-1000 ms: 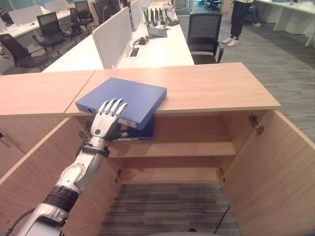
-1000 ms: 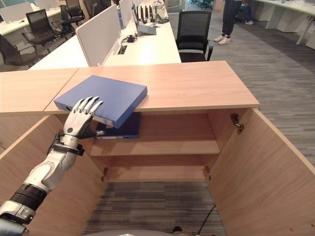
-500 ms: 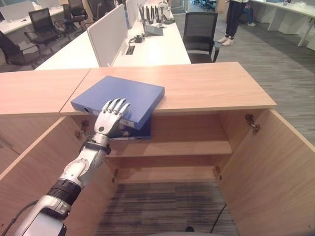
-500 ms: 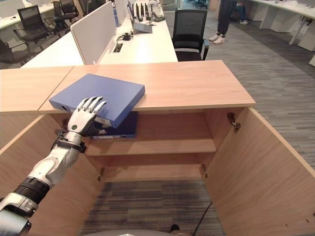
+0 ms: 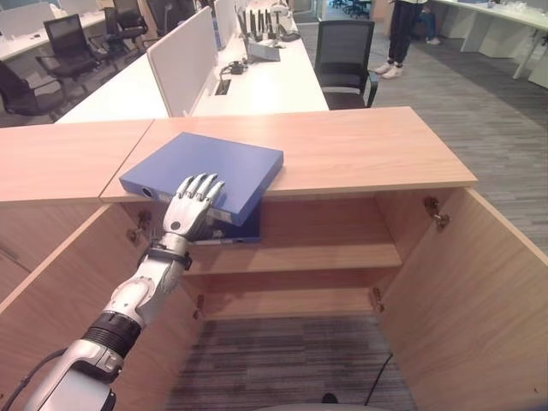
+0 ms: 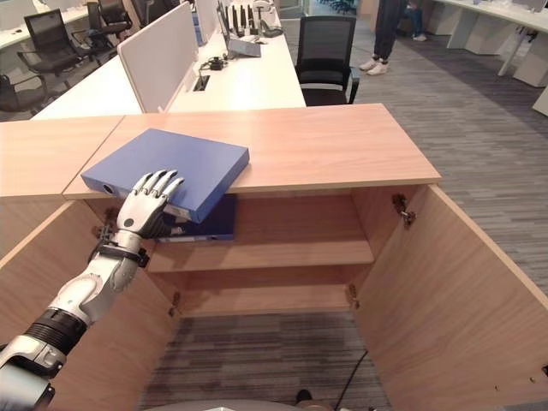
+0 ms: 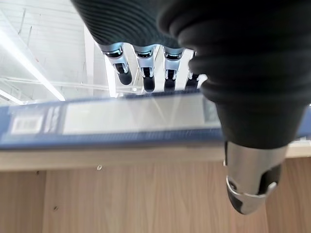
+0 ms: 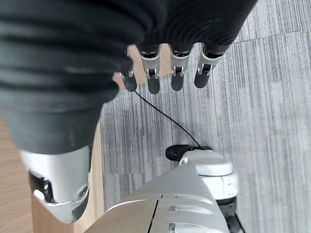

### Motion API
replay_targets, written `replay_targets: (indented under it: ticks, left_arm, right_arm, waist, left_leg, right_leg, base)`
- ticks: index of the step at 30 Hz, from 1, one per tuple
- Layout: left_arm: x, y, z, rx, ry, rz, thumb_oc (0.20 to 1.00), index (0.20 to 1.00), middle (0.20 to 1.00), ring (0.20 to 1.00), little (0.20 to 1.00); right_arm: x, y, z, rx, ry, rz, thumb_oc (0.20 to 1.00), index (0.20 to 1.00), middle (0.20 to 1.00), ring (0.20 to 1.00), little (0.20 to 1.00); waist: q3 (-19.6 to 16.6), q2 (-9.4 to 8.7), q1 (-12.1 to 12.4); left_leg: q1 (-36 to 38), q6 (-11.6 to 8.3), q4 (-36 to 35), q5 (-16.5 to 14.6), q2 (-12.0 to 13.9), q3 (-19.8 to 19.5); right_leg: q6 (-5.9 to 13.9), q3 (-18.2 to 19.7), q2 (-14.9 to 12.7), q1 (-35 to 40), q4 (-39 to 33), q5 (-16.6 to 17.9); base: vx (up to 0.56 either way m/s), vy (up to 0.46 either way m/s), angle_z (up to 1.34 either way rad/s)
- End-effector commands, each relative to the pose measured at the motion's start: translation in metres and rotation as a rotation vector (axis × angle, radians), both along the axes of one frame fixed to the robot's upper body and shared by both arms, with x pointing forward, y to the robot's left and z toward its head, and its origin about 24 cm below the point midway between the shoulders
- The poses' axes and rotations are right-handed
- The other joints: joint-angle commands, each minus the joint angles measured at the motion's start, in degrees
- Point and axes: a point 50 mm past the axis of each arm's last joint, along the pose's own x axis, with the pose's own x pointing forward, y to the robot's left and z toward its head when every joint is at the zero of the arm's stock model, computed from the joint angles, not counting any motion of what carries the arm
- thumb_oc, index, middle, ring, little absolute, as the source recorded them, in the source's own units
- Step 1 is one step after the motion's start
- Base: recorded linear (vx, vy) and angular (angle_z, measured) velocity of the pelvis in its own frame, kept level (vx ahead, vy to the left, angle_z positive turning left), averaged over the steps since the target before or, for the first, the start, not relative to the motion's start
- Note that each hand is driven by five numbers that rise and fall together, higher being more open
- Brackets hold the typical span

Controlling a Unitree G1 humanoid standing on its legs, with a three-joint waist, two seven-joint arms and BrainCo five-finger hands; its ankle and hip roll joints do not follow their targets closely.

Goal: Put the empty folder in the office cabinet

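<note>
The blue folder (image 5: pixel 205 169) you are after lies flat on top of the open office cabinet (image 5: pixel 342 154), at about 10 o'clock in the head views, its near corner jutting past the front edge; a second, darker folder (image 5: pixel 233 231) sits on the upper of two shelves (image 5: pixel 308 257) just below it. Your left hand (image 5: pixel 190 205) rests straight, spread fingers on that corner, thumb beneath the edge, and a white spine label (image 7: pixel 131 116) there is too blurred to read. Your right hand (image 8: pixel 160 68) hangs relaxed over the carpet (image 8: pixel 272 97), while one person (image 5: pixel 402 34) and one black chair (image 5: pixel 344 60) stand at 1 o'clock.

My left hand (image 5: pixel 190 210) covers part of the folder (image 5: pixel 205 173). Under it, a second folder (image 5: pixel 233 231) is mostly hidden.
</note>
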Motion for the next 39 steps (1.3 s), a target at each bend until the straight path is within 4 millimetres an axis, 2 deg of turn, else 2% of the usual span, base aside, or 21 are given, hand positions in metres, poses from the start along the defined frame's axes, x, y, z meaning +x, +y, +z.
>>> replay_targets:
  ticks: [1,16,30,38,39]
  left_arm:
    - [0.0293,-0.0021,0.0520,0.082,-0.167,-0.013,1.000,1.000,1.000,1.000,1.000]
    - [0.0351,0.0017,0.0515,0.132,-0.145,0.007,1.000,1.000,1.000,1.000,1.000]
    - [0.0376,0.0027,0.0600,0.142,-0.173,0.012,1.000,1.000,1.000,1.000,1.000]
    - [0.0388,0.0043,0.0534,0.139,-0.145,0.026,1.000,1.000,1.000,1.000,1.000]
    - [0.0387,0.0045,0.0522,0.138,-0.139,0.028,0.896,0.896,0.896,0.896,0.896]
  right_arm:
    - [0.0244,-0.0045,0.0038,-0.017,-0.067,-0.001,1.000,1.000,1.000,1.000,1.000]
    - [0.0216,-0.0082,0.0043,-0.026,-0.057,-0.014,1.000,1.000,1.000,1.000,1.000]
    - [0.0221,-0.0061,0.0035,-0.021,-0.053,-0.016,1.000,1.000,1.000,1.000,1.000]
    - [0.0227,-0.0078,0.0042,-0.022,-0.059,-0.025,1.000,1.000,1.000,1.000,1.000]
    - [0.0233,-0.0084,0.0045,-0.024,-0.061,-0.026,1.000,1.000,1.000,1.000,1.000]
  waist:
    - [1.27,-0.39,-1.23]
    - [1.43,-0.43,-1.82]
    - [1.17,-0.15,-2.12]
    - [1.18,-0.13,-2.42]
    - [1.18,-0.14,-2.48]
  left_leg:
    - [2.82,-0.80,0.76,-5.56,-0.02,-4.37]
    - [2.91,-0.61,0.76,-5.71,-0.25,-3.84]
    - [3.19,-0.31,0.76,-5.97,-0.59,-3.38]
    - [3.25,-0.18,0.76,-6.06,-0.68,-3.08]
    - [3.27,-0.17,0.76,-6.05,-0.68,-2.97]
  right_leg:
    - [4.88,0.25,-2.15,4.82,2.17,-7.84]
    - [5.10,0.78,-2.35,4.63,2.23,-7.70]
    - [5.19,1.34,-2.50,4.15,2.98,-7.87]
    - [5.28,1.64,-2.48,3.89,3.20,-7.98]
    - [5.30,1.66,-2.49,3.85,3.23,-7.99]
  base:
    - [0.01,0.020,-0.03]
    - [0.00,0.000,0.00]
    - [0.00,0.000,0.00]
    - [0.00,0.000,0.00]
    - [0.01,0.020,-0.06]
